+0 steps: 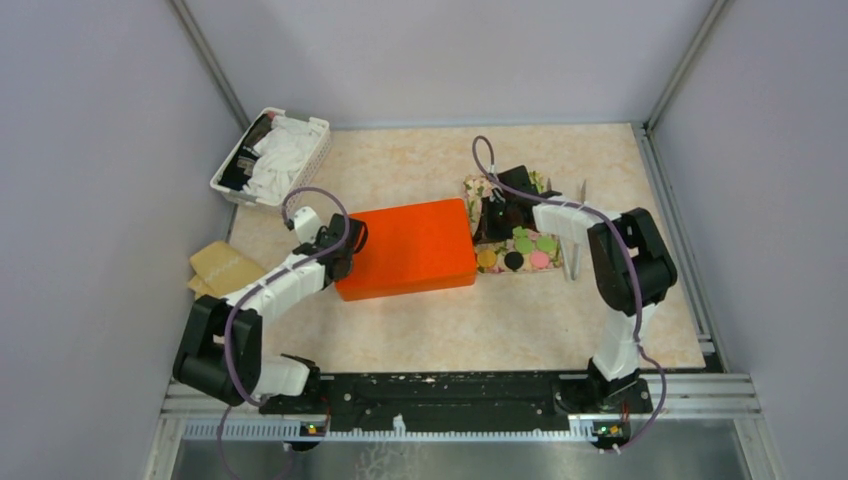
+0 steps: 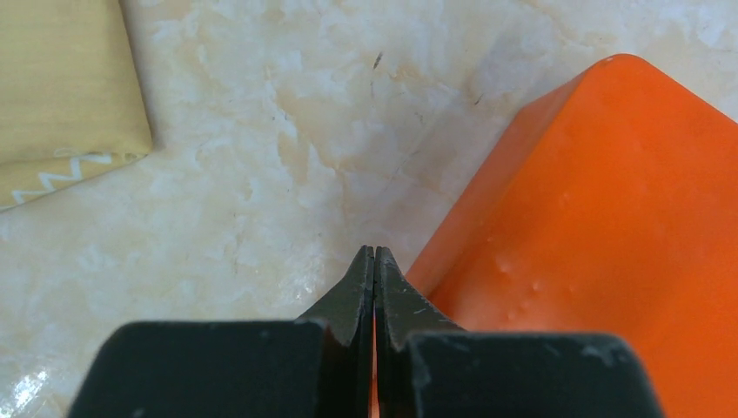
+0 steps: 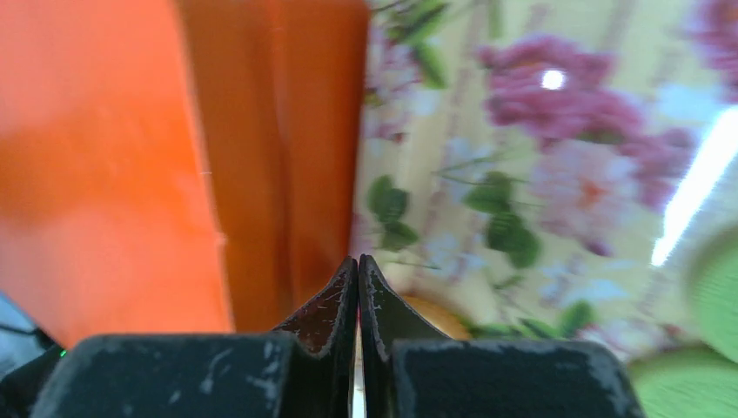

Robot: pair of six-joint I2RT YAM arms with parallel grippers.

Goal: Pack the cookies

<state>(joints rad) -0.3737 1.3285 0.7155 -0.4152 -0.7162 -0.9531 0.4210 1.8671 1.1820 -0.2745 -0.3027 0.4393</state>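
The cookies point(image 1: 518, 252) are small orange, black, pink and green discs lying in a floral-lined box point(image 1: 474, 188) right of centre. An orange box point(image 1: 410, 248) lies beside it, touching its left side. My left gripper point(image 1: 347, 243) is shut and empty at the orange box's left end; in the left wrist view its tips point(image 2: 374, 253) rest against the box's edge point(image 2: 600, 218). My right gripper point(image 1: 492, 213) is shut over the floral box's left part. In the right wrist view its tips point(image 3: 358, 261) sit at the seam between the orange box point(image 3: 113, 157) and the floral lining point(image 3: 522, 174), with an orange cookie point(image 3: 439, 318) and a green cookie point(image 3: 709, 296) close by.
A white basket point(image 1: 313, 150) holding white cloth stands at the back left. A folded tan cloth lies at the left edge, also in the left wrist view point(image 2: 61, 87). A thin pale strip point(image 1: 577, 240) stands right of the floral box. Grey walls enclose the table.
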